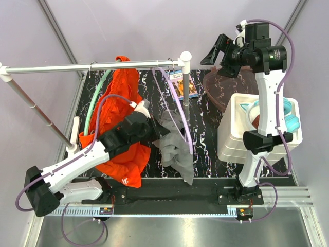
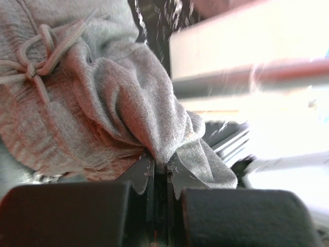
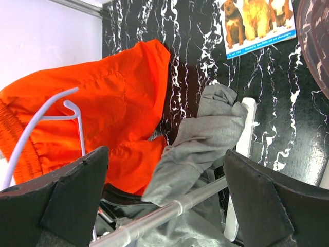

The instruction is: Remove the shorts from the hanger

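The grey shorts are off the lilac hanger on the metal rail. My left gripper is shut on a fold of them. In the left wrist view the grey fabric is pinched between the jaws of that gripper, and the drawstring knot is at the upper left. The orange-red shorts hang on a green hanger to the left. My right gripper stands open and empty beyond the rail's right end. Its wrist view looks down on both pairs.
A white rack post holds the rail's right end. A picture book with dogs lies on the black marbled table. A brown dish and a white bin with teal items stand at the right.
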